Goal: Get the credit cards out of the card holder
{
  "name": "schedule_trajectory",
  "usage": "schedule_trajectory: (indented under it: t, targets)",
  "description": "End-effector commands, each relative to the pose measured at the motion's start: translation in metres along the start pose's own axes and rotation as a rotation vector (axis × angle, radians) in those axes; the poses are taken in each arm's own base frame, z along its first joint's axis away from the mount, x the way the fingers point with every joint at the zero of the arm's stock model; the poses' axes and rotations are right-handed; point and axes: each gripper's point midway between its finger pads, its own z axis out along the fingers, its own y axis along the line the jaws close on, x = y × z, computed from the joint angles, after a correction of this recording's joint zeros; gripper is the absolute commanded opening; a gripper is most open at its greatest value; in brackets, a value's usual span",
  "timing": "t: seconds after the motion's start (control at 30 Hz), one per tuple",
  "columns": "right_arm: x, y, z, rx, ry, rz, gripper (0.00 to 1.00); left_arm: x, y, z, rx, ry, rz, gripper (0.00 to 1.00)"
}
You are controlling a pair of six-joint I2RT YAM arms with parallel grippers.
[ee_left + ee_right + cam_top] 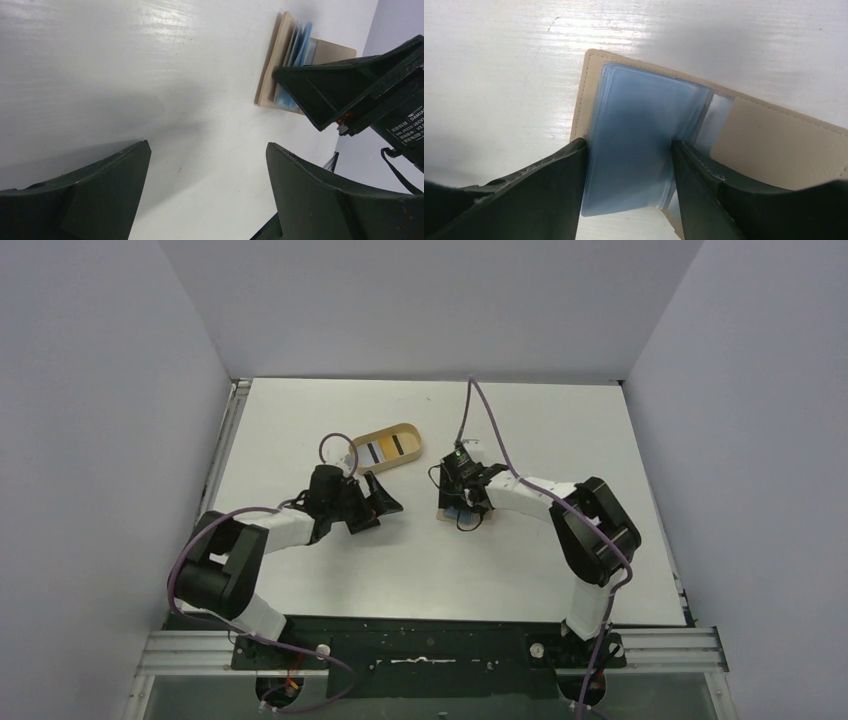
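Observation:
The tan card holder [774, 145] lies open on the white table, also visible in the top view [447, 512] and the left wrist view [278, 55]. Its light blue clear sleeves stand up, their near edge lifted off the table. My right gripper [629, 141] is over the holder, and its fingers press both long edges of these sleeves. Blue sleeve edges [301, 42] show fanned in the holder. My left gripper [207, 150] is open and empty, low over the table left of the holder [385, 502].
An oval tan wooden tray [403, 432] sits behind the left gripper and holds two flat striped cards [383, 449]. The right arm's cable [480, 430] runs over the table behind the holder. Grey walls enclose the table on three sides.

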Motion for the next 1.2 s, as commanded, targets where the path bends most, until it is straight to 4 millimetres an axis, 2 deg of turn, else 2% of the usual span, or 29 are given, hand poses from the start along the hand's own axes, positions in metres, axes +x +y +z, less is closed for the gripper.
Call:
schedule_trajectory:
  t: [0.0, 0.1, 0.27, 0.33, 0.5, 0.67, 0.87, 1.17]
  targets:
    - [0.028, -0.005, 0.009, -0.044, 0.061, 0.038, 0.52, -0.008, -0.003, -0.007, -0.018, -0.019, 0.035, 0.86]
    - [0.030, 0.000, 0.010, -0.087, 0.056, 0.043, 0.50, -0.008, -0.004, -0.007, -0.019, -0.019, 0.036, 0.86]
    - [0.032, 0.017, 0.007, -0.220, 0.037, 0.055, 0.28, -0.001, -0.025, 0.005, 0.033, 0.000, 0.067, 0.86]
    - [0.033, 0.024, 0.006, -0.272, 0.038, 0.058, 0.25, 0.002, -0.034, 0.015, 0.063, 0.009, 0.070, 0.86]
    - [0.037, 0.040, 0.004, -0.409, 0.033, 0.072, 0.24, 0.003, -0.055, 0.048, 0.146, 0.014, 0.035, 0.85]
    - [0.046, 0.047, 0.002, -0.522, 0.047, 0.102, 0.24, 0.010, -0.061, 0.081, 0.153, 0.032, 0.008, 0.84]
    - [0.047, 0.046, -0.002, -0.582, 0.042, 0.126, 0.24, 0.009, -0.054, 0.090, 0.118, 0.012, -0.026, 0.84]
    - [0.047, 0.050, -0.005, -0.661, 0.028, 0.154, 0.24, 0.021, -0.068, 0.096, 0.279, 0.034, -0.219, 0.82]
